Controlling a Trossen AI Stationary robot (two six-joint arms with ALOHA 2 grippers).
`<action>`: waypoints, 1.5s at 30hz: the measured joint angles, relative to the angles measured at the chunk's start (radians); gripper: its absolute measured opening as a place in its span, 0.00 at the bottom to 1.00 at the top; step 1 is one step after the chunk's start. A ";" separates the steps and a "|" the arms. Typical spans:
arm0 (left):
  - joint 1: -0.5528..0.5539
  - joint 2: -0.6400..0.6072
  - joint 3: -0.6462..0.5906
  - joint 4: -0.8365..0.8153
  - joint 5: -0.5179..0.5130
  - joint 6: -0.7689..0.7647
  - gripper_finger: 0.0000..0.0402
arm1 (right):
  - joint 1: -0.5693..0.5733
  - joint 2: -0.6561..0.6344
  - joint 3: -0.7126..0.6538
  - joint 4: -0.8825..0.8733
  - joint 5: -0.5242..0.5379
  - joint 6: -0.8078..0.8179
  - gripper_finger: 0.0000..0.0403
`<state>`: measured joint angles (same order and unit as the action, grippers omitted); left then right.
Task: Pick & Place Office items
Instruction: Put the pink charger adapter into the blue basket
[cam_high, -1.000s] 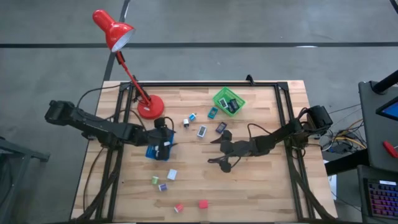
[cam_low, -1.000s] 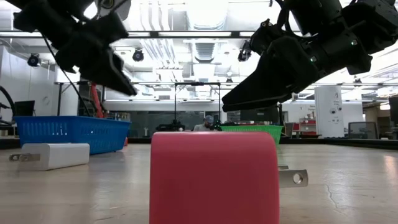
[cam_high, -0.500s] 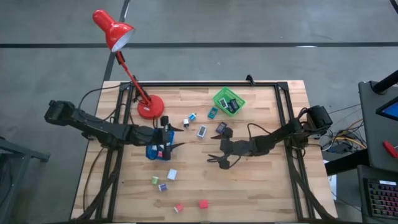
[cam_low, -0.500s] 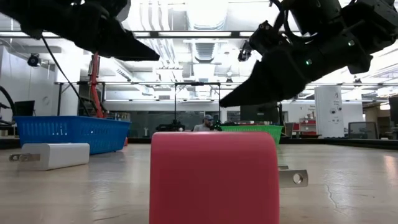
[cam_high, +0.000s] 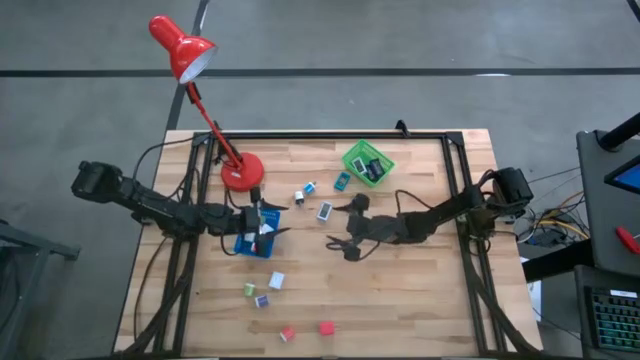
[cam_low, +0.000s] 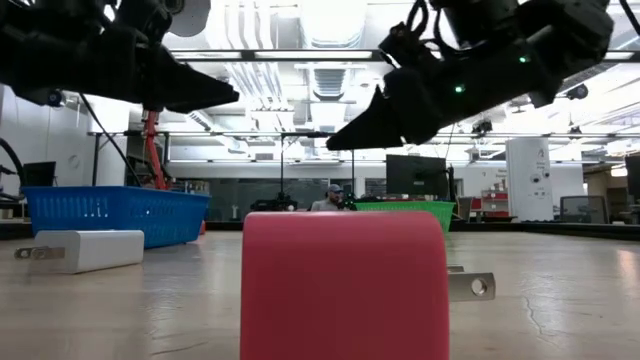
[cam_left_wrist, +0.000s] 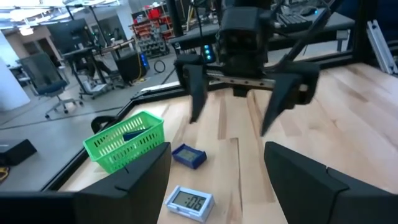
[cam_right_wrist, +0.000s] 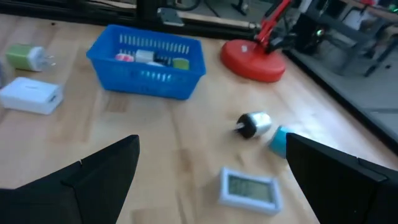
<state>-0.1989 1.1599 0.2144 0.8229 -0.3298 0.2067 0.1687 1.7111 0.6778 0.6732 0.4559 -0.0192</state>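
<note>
You're in a robotics lab or workshop. Grey concrete floor all round the wooden desk. Low view: ceiling light strips at 12 o'clock. Left wrist view: office chair at 10 o'clock, red parts racks at 12.

Seen from above, the left gripper hung over the blue tray at centre left with fingers apart, the right gripper gaped at mid-table near a white display piece, and the green basket sat upper centre well to the right of the red desk lamp.
</note>
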 joint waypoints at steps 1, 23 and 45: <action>0.000 0.000 -0.004 0.003 0.000 0.003 0.65 | -0.013 0.000 0.007 -0.008 0.000 -0.010 0.98; 0.000 -0.002 -0.008 0.034 -0.009 0.007 0.65 | -0.282 0.000 0.063 -0.113 -0.381 0.042 0.98; 0.002 -0.001 -0.026 0.030 -0.012 0.011 0.65 | -0.056 0.044 0.102 -0.187 -0.574 0.054 0.98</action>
<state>-0.1970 1.1587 0.1886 0.8528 -0.3416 0.2173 0.1130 1.7548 0.7803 0.4857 -0.1184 0.0352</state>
